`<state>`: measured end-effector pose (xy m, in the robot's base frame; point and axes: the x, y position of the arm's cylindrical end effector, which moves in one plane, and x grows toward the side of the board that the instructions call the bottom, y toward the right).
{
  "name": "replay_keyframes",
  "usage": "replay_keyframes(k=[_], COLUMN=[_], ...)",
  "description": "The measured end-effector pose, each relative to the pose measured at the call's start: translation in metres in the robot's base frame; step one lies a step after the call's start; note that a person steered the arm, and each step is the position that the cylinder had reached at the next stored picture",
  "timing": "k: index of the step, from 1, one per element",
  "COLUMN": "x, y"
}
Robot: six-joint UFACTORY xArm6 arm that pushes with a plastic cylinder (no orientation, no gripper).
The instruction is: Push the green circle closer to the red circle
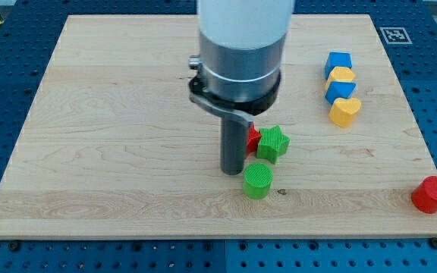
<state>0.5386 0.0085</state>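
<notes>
The green circle (258, 180) lies on the wooden board (112, 152) a little below its middle. The red circle (432, 194) sits far to the view's right, at the board's lower right edge. My tip (231, 172) rests on the board just left of the green circle, very near it; I cannot tell if they touch. The rod and the arm's grey and white body rise above it toward the view's top.
A green star (273, 142) lies just above the green circle, with a red block (253, 138) partly hidden behind the rod to its left. At upper right stand a blue cube (338, 62), a yellow block (341, 76), a blue block (340, 90) and a yellow heart (345, 111).
</notes>
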Motion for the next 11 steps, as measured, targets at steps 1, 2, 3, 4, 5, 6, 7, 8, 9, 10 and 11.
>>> replay_keyframes(k=[1,2,3,4,5,6,7,8,9,10,11], x=[0.030,0.039,0.039,0.032,0.019,0.012,0.009,-0.006,-0.012,-0.007,0.001], y=[0.009,0.046,0.081,0.086,0.086,0.094,0.110,0.117,0.137,0.150,0.150])
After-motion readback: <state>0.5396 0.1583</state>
